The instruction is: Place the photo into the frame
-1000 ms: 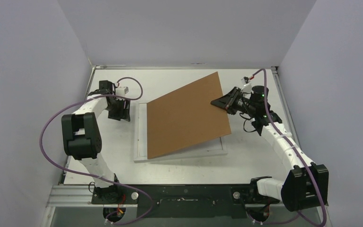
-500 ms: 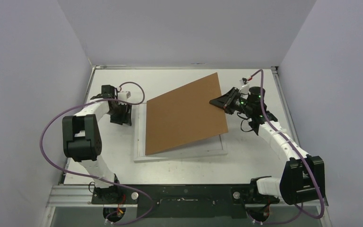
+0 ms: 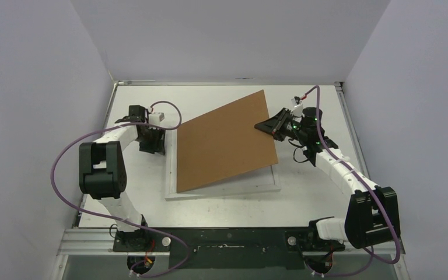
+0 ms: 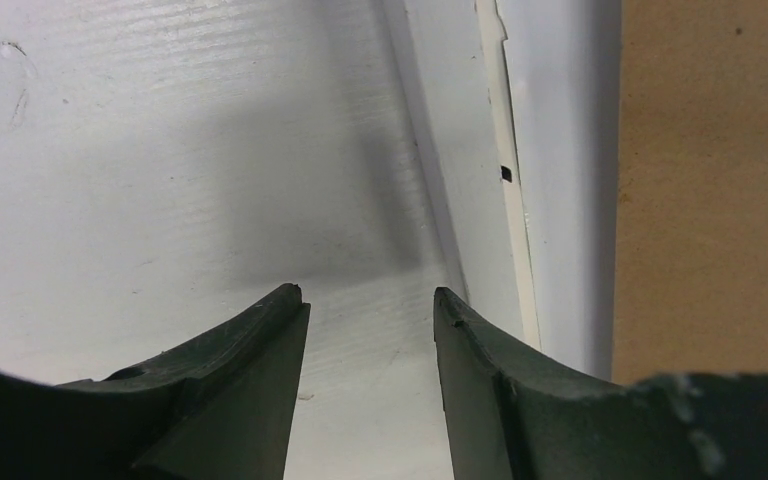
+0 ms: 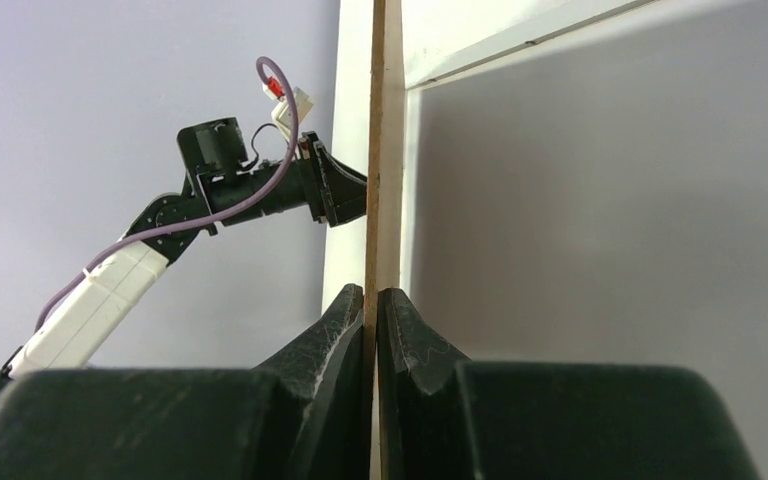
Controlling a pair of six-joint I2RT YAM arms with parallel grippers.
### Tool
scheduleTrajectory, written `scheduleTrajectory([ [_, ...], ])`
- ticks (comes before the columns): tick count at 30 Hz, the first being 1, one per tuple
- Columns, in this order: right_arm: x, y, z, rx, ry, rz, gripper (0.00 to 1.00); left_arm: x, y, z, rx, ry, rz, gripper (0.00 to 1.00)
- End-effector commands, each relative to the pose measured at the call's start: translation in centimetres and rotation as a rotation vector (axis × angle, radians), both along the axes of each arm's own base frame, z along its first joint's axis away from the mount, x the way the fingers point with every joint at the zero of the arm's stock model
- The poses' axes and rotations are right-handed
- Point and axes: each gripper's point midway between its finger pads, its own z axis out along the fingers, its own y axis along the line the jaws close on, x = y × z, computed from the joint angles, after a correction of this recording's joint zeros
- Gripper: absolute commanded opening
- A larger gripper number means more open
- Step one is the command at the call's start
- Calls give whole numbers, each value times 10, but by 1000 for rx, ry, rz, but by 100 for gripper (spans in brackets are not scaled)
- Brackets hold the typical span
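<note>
The white frame (image 3: 227,189) lies flat in the middle of the table. A brown cardboard backing board (image 3: 224,146) slants over it and covers most of it. My right gripper (image 3: 261,125) is shut on the board's right edge and holds that side up; the right wrist view shows the thin board edge (image 5: 384,150) pinched between the fingers of the gripper (image 5: 371,295). My left gripper (image 3: 153,143) is open and empty, low over the table just left of the frame's left rail (image 4: 560,200); bare table shows between its fingers (image 4: 370,300). The photo is hidden.
White walls close in the table on three sides. The board's low edge (image 4: 710,200) rests near the frame's left side. Bare table (image 3: 134,181) lies left of the frame, and more (image 3: 321,192) right of it. The left arm (image 5: 240,190) shows beyond the board.
My right gripper has carried the board leftward, so it covers more of the frame's left side. My left gripper has edged right toward the frame and its jaws have narrowed slightly.
</note>
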Motion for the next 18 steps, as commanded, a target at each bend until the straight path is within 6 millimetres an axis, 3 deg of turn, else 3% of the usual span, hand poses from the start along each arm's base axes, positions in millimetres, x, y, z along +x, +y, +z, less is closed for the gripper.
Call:
scheduleTrajectory([
  [1,6,4,29,46,-112,0,5,9,-7,13,-22,-63,-10,47],
  [18,4,7,13,36,-78,8,5,6,-13,10,-29,-49,-15,47],
])
